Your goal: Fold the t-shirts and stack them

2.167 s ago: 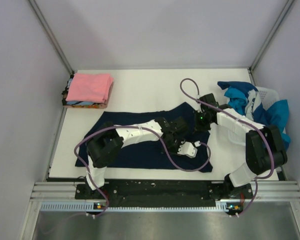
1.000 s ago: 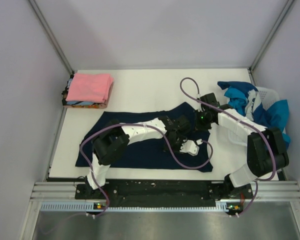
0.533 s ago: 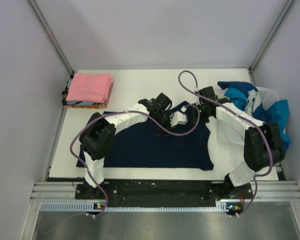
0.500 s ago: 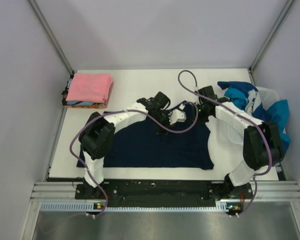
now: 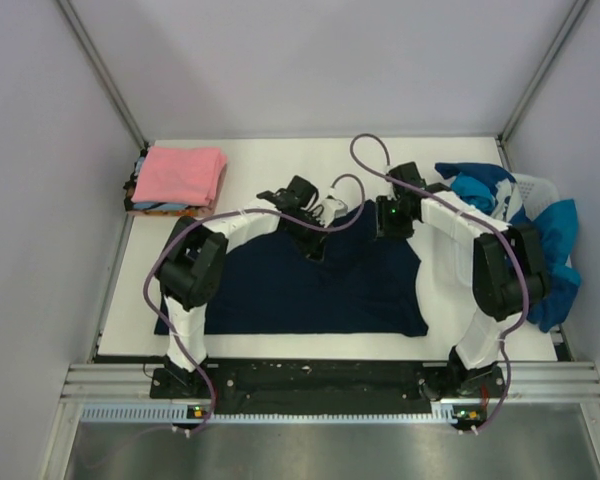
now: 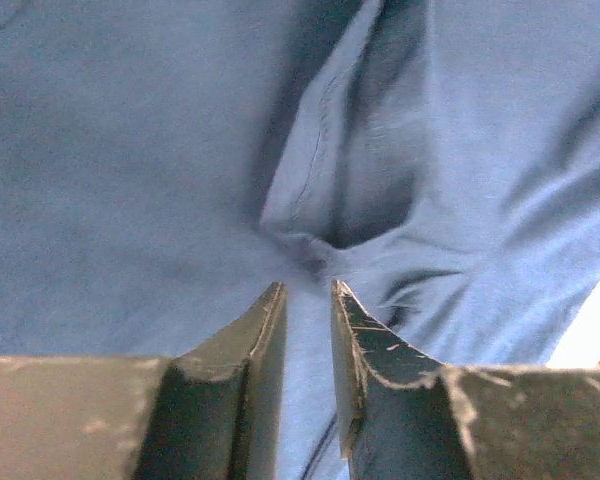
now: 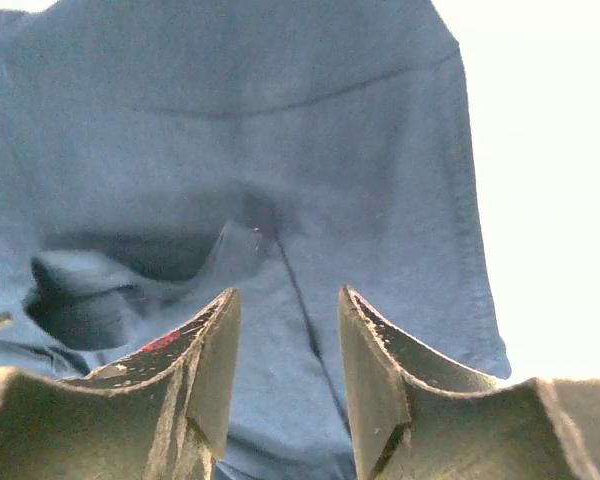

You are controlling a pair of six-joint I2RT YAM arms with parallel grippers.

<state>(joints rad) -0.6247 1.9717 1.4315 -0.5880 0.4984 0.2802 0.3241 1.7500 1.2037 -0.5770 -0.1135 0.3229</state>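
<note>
A: What can't we read at this entry?

B: From above, the left gripper (image 5: pixel 330 212) and right gripper (image 5: pixel 388 216) are too small and dark to judge. Our wrist views are filled with navy cloth, so we can't tell which part of the navy t-shirt (image 5: pixel 310 285) each one is over. The shirts under the folded pink t-shirt (image 5: pixel 180 174) show only as thin edges at the far-left corner of the table (image 5: pixel 280 165). The white basket (image 5: pixel 536 188) is mostly buried under the teal and white t-shirts (image 5: pixel 480 185).

A: Fingers?

B: Left wrist: a narrow slit between the fingers (image 6: pixel 250 340), with a pucker of navy cloth gathered at the tips. We log it as not pinched. Right wrist: fingers (image 7: pixel 215 350) partway apart over the cloth, nothing clamped that we can see.

A: Against the earlier frames?

B: Two seconds back the left gripper sat over the shirt's near-right part. It has travelled to the far edge, near the right gripper, which has moved slightly farther away. The shirt lies spread mid-table, and more of its middle is now uncovered. The pink stack and basket pile are unchanged.
</note>
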